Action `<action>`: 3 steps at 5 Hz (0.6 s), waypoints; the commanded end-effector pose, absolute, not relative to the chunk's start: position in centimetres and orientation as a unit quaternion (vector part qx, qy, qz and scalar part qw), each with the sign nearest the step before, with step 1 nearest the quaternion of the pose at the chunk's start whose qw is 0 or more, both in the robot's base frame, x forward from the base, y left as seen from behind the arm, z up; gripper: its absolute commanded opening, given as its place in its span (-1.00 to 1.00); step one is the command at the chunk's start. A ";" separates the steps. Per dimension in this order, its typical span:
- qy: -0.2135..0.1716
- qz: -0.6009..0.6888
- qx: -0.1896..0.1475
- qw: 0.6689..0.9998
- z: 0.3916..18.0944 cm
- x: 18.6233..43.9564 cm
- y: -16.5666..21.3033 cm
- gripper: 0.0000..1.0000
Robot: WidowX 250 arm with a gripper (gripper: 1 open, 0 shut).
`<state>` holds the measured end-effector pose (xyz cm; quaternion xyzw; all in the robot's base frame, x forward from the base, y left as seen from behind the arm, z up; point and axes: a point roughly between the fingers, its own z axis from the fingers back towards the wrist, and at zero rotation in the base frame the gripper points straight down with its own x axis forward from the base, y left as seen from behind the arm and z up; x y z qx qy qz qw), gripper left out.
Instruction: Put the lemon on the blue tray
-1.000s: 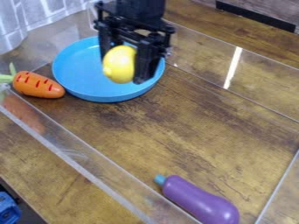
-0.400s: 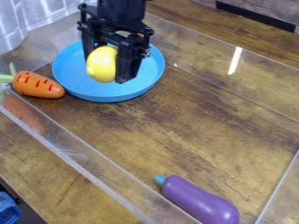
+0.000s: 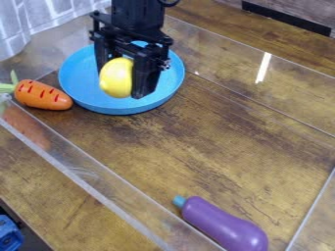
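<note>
The lemon (image 3: 117, 77) is a small bright-yellow oval held between the black fingers of my gripper (image 3: 127, 76). The gripper is shut on it and hangs over the blue tray (image 3: 81, 94), a round light-blue plate at the upper left of the table. The lemon sits just above the tray's middle; I cannot tell whether it touches the tray. The gripper hides part of the tray's far side.
An orange carrot (image 3: 39, 95) with a green top lies left of the tray. A purple eggplant (image 3: 222, 226) lies at the front right. Clear plastic walls (image 3: 78, 167) ring the wooden table.
The gripper moved left with the lemon, from the tray's right part to over its middle, and dropped slightly in the last moment.
</note>
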<state>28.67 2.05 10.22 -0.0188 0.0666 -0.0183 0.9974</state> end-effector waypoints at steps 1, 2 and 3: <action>0.043 -0.008 -0.025 0.999 11.5 29.6 2.5 -1.00; 0.039 -0.009 -0.030 0.999 11.7 29.9 2.3 -1.00; 0.038 -0.010 -0.035 0.999 11.8 30.1 2.2 -1.00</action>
